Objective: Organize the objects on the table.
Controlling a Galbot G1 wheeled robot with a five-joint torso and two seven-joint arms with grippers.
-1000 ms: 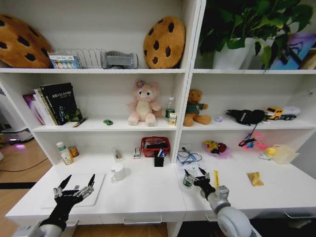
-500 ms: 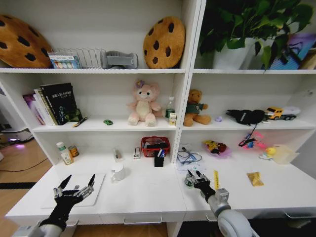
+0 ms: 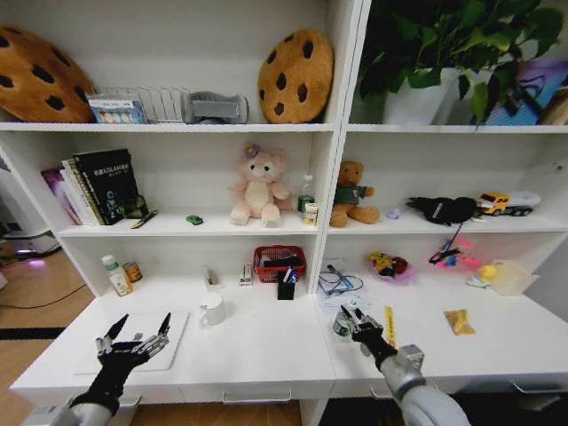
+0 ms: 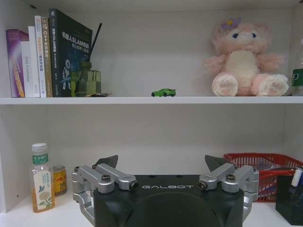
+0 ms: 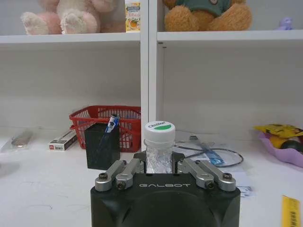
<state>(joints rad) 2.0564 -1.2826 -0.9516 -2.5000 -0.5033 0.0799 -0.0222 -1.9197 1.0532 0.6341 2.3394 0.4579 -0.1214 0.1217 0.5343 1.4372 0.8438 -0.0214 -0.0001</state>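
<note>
Since a second ago the right tool [image 3: 358, 323] has slid slightly rightward over the white tabletop [image 3: 266, 351], fingers closed around the small clear jar with a white, green-marked cap [image 5: 159, 148], hiding its base. Behind, a blue pen [image 5: 112, 122] stands in a black cup [image 5: 102, 146]. Left tool [image 3: 135, 336] hovers spread wide, empty

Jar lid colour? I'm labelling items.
White with a green patch; the jar shows best in the right wrist view.

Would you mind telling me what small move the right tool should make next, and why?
Probably lift the small jar straight up. The right tool appears shut on it, and the jar sits low over the white desk top, near the black pen holder. The left tool hovers open, apart.
</note>
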